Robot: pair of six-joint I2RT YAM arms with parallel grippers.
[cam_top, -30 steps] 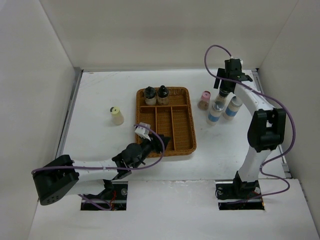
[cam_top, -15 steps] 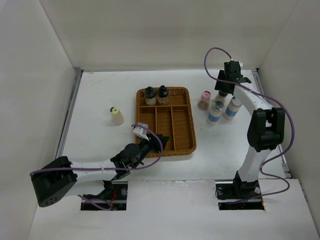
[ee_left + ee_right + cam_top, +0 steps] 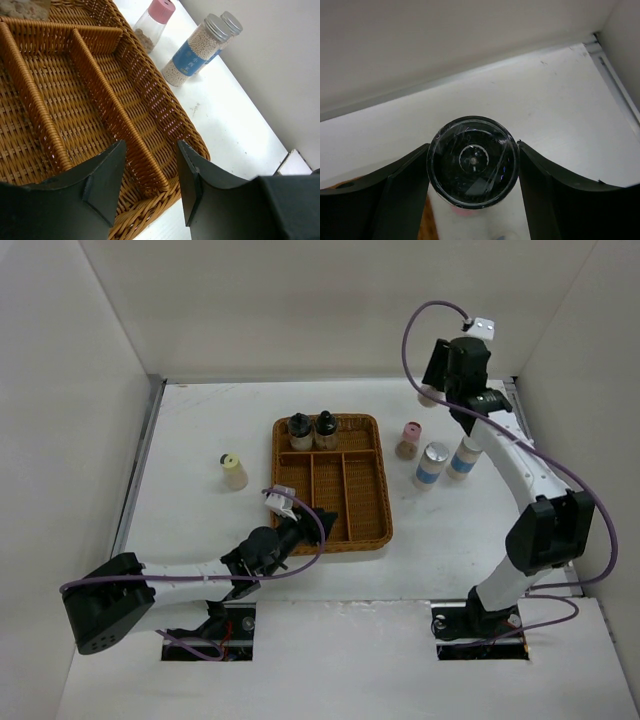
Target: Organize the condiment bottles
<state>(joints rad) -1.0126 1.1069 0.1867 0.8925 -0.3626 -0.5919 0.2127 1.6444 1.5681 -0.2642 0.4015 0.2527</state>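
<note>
Right wrist view: the right gripper [image 3: 473, 172] is clamped on a dark-capped bottle [image 3: 472, 159], one finger at each side of the cap, held clear of the white table [image 3: 560, 100]. Left wrist view: the left gripper [image 3: 150, 172] is spread and empty over the wicker tray [image 3: 165, 117] at the middle of its near half. Ahead and to its right, outside the tray, stand a pink-capped bottle [image 3: 150, 25] and two silver-capped bottles [image 3: 192, 50]. Top external view: two more dark-capped bottles [image 3: 312, 429] stand in the tray's far compartment, ahead of the left gripper. A cream bottle [image 3: 233, 472] stands on the table to its left.
</note>
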